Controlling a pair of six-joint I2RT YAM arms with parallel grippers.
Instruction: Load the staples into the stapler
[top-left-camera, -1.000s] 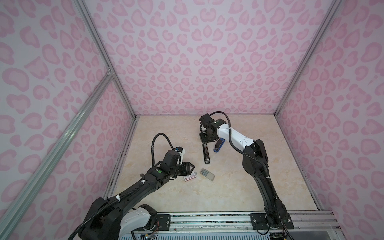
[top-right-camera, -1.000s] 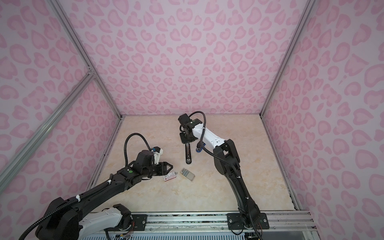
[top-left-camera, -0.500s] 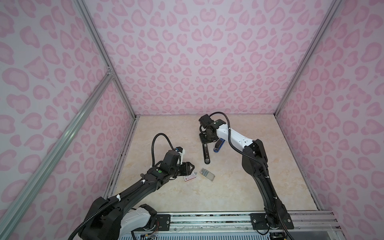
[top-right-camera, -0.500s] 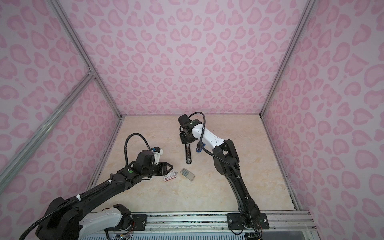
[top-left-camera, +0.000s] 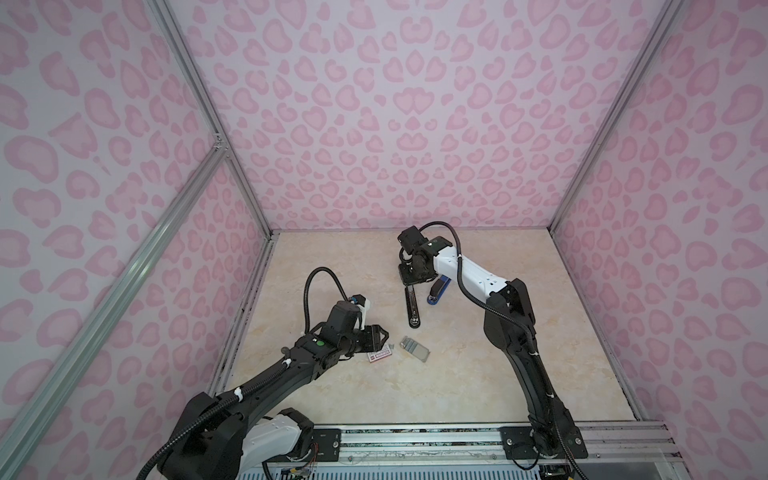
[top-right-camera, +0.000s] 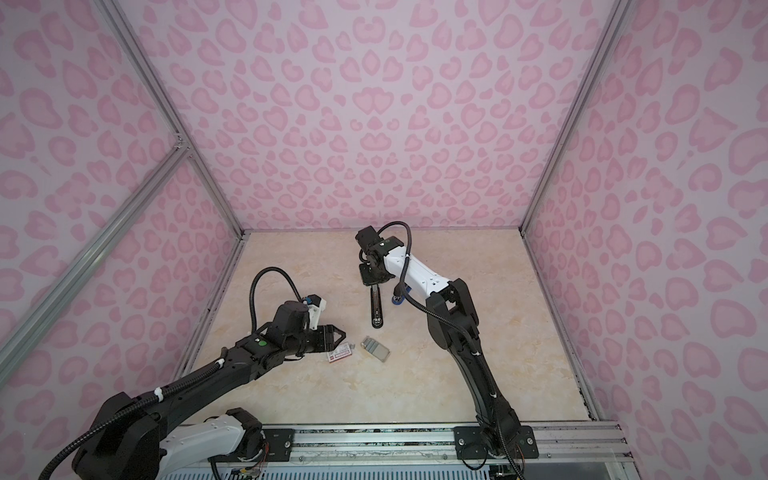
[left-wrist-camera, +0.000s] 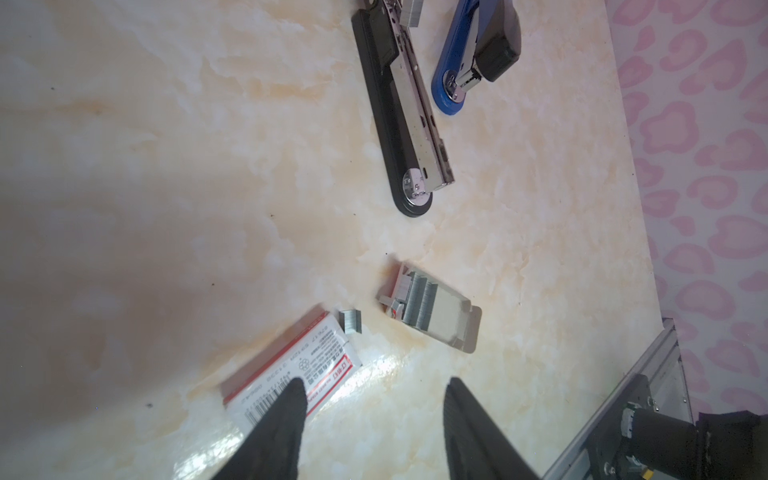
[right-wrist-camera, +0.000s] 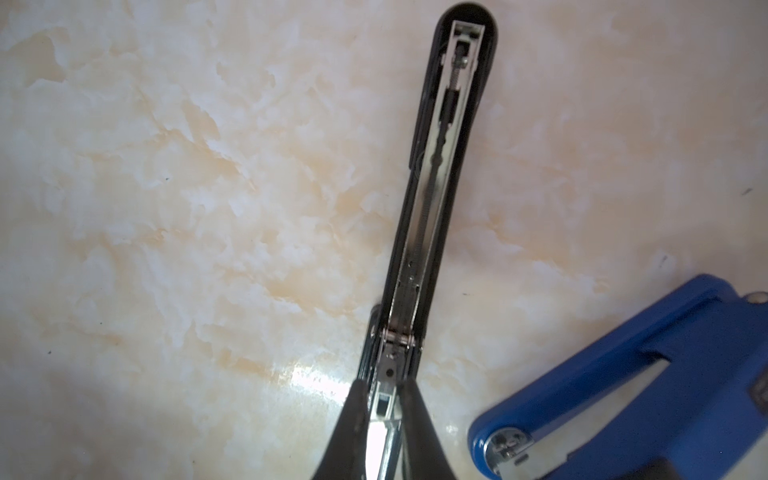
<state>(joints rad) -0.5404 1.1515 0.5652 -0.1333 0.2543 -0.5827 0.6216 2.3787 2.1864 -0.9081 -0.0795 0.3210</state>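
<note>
While the right gripper (right-wrist-camera: 384, 384) is clenched on a narrow silvery piece (right-wrist-camera: 383, 405) at the hinge end of the black stapler (right-wrist-camera: 436, 166), nothing pins that stapler to the table (left-wrist-camera: 166, 166). That is what worries me: a push along the open channel could skate it into the blue stapler (right-wrist-camera: 623, 374) lying just beside its hinge end. Whether the piece is a strip of staples or the stapler's flipped-back lid I cannot tell. If it is a strip, it could go in tilted, ride up on a channel wall or land on the spring pusher near the nose, and snap. The staples (left-wrist-camera: 415, 299) proper sit in their tray (left-wrist-camera: 457, 332) off the stapler's nose, near it but apart, with a loose chunk (left-wrist-camera: 350, 322) and the sleeve (left-wrist-camera: 303, 361) farther from the nose again. The left gripper (left-wrist-camera: 374, 382) hangs over the sleeve, fingers spread, nothing between them; dropping from there it would catch the sleeve, not the staples. The right arm reaches far out, wrist bent down over the hinge end. The left arm stretches low, pointing toward the patch off the nose.
</note>
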